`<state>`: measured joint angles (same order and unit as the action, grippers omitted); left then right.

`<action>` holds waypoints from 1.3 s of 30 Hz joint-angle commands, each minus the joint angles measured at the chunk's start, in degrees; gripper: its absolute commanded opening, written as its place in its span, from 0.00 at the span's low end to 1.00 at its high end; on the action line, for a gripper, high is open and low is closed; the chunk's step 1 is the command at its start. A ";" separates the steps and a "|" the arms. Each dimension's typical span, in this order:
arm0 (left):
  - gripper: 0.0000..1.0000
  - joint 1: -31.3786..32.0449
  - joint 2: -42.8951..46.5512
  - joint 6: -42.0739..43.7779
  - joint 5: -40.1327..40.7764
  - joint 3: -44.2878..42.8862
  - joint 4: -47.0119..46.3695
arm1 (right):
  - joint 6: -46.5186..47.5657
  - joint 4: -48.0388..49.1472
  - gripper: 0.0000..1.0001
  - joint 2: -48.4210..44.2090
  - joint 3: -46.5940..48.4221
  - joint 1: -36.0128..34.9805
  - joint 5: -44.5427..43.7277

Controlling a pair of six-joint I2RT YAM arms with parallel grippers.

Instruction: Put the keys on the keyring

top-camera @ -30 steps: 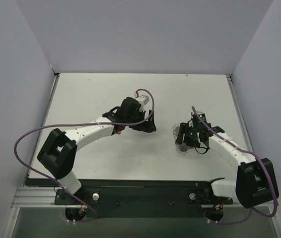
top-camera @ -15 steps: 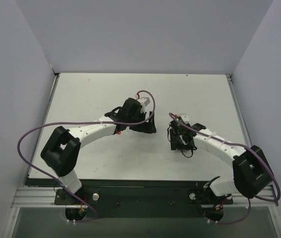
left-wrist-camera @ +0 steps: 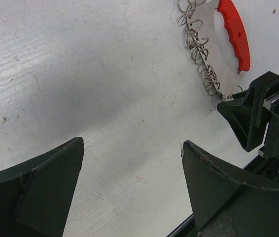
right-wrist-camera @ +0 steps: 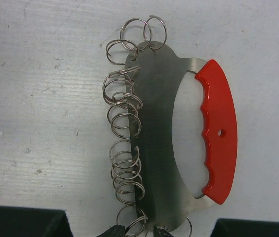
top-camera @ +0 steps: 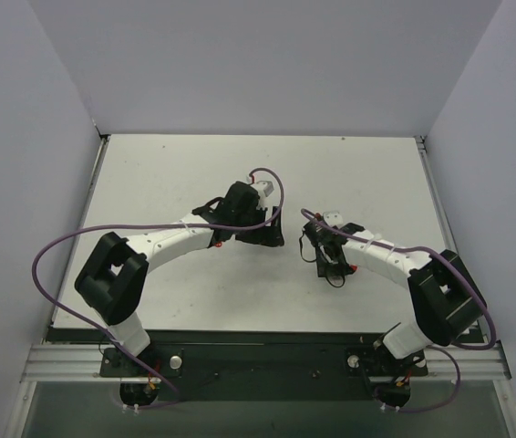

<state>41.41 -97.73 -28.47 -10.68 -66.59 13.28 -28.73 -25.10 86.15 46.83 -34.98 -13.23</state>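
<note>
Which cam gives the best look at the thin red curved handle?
Right wrist: the thin red curved handle shows whole and close, end to end, on the steel plate, opposite the silver rings. Left wrist catches only part, cut off at the frame's top. Top external: can't make it out.

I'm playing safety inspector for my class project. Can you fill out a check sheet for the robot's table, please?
Surface: white table, scuffed, with a few small dark specks.
Job's things: small silver wire rings in a row along the curved edge of a flat grey metal plate. The red curved handle is on the plate's opposite side. All lie flat.
Clutter: nothing seen.
Pincers: left pincer is open and empty over bare table beside the rings. Right pincer is at one end of the plate, jaws narrowed, grip unclear.
Cables: a purple cable loops off each arm.
Surroundings: pale grey walls on three sides, black rail at the near edge.
</note>
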 commanded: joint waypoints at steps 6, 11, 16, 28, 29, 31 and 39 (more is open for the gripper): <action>0.89 -0.19 -0.09 -1.24 1.01 0.84 0.17 | -1.06 -0.30 0.24 1.65 0.28 -0.44 1.28; 0.89 -0.27 0.44 -1.06 1.45 0.84 0.43 | -1.33 0.58 0.27 1.04 -0.25 -0.44 2.25; 0.89 -0.19 0.35 -1.15 1.45 1.11 0.43 | -1.33 0.67 0.35 1.91 -0.42 -0.35 1.81; 0.89 -0.36 3.07 0.08 3.91 2.16 1.22 | -1.06 1.46 0.12 1.66 -1.48 -0.44 2.25; 0.89 -0.45 3.34 0.25 4.08 2.25 1.22 | -0.98 1.46 0.10 1.39 -1.56 -0.52 2.34; 0.89 -0.45 4.13 0.52 4.87 2.34 1.31 | -0.45 1.46 0.07 0.43 -1.56 -0.44 2.34; 0.89 -1.42 7.99 1.05 5.76 5.15 -0.70 | 4.55 -0.82 0.00 -4.41 1.77 -1.49 3.91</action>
<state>40.75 -93.89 -28.42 -6.09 -62.76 14.79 -27.57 -22.59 85.45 46.39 -35.35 -10.41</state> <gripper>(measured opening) 0.894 0.064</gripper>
